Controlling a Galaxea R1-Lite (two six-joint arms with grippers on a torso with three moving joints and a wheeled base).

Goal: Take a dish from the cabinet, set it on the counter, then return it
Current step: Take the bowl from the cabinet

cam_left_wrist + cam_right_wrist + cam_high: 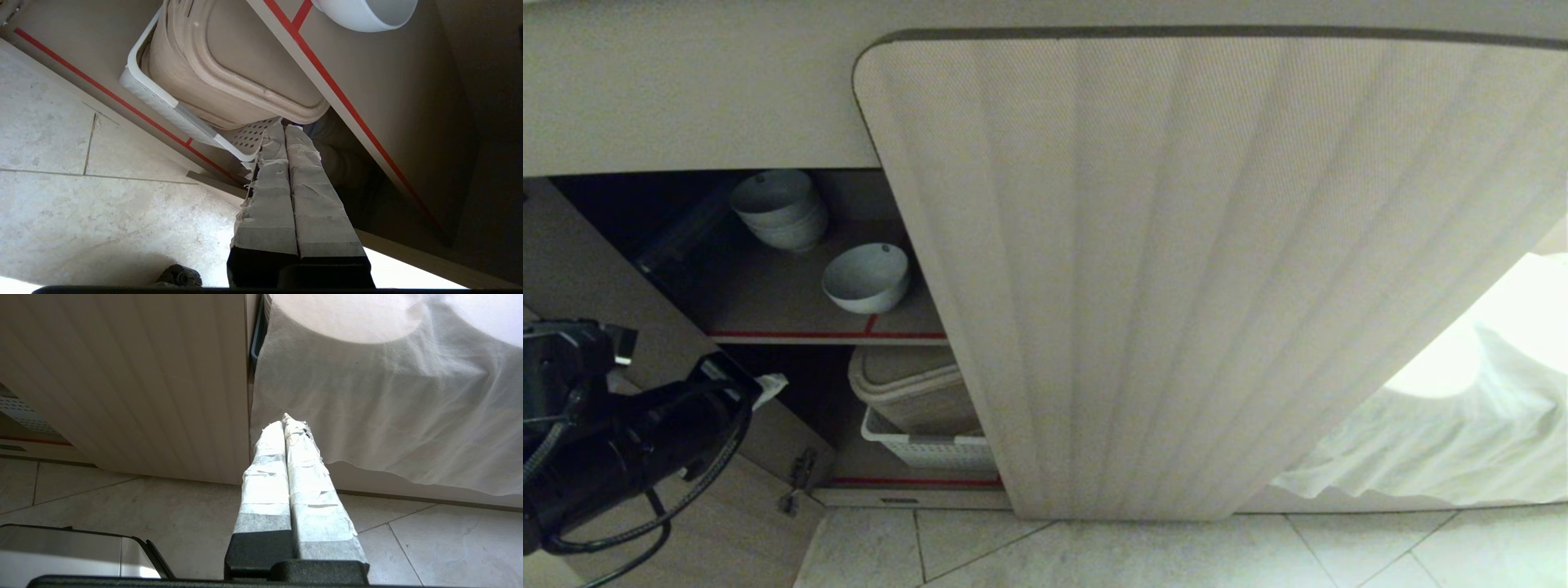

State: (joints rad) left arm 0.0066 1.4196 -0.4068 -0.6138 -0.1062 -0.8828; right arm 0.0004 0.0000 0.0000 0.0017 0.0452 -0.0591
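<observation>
The cabinet stands with its left door (572, 269) swung open and its fluted right door (1176, 286) closed. The dish (866, 278), a small white bowl, sits alone on the upper shelf just behind the red-striped edge (825, 335); its rim (367, 14) also shows in the left wrist view. My left gripper (768, 385) is shut and holds nothing, low in front of the opening, below and left of the dish, with its taped fingertips (284, 128) level with the lower shelf. My right gripper (286, 422) is shut and empty, parked above the floor. The counter is out of view.
A stack of white bowls (780, 208) sits further back on the upper shelf. On the lower shelf, a beige lidded bin (245, 69) rests in a white perforated basket (171, 110). A white cloth (1445, 441) hangs to the right. Tiled floor (1176, 555) lies below.
</observation>
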